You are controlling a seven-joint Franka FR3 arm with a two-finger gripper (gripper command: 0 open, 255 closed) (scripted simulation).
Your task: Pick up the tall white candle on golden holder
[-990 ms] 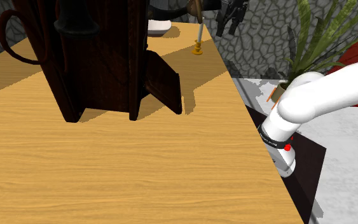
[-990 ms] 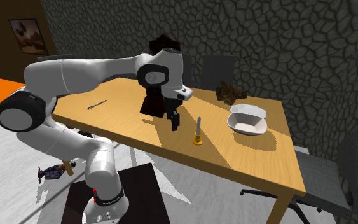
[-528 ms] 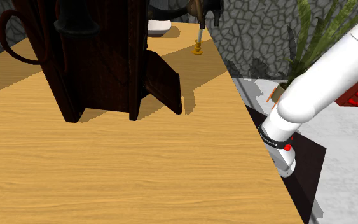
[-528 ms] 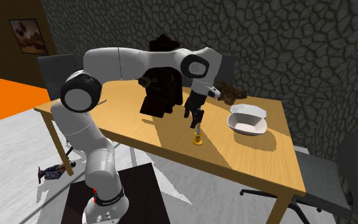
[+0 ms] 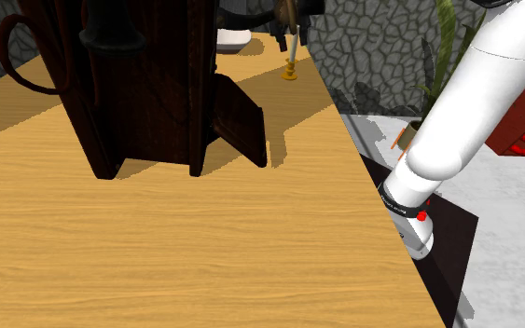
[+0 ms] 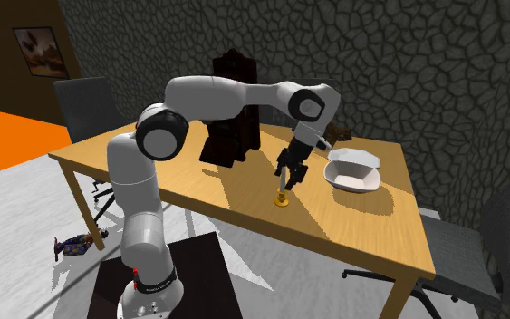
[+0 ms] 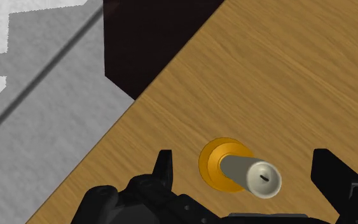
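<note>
Gripper [image 7: 245, 162] is hovering directly over the candle [image 7: 254, 175], fingers [image 7: 163, 169] spread wide on either side and touching nothing, while the candle is standing upright in its golden holder [image 7: 209, 167] near the wooden table [image 7: 285, 76] edge.

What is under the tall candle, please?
A round golden holder stands under the candle, on the wooden table near its edge. The candle covers the holder's middle, so the socket cannot be seen.
</note>
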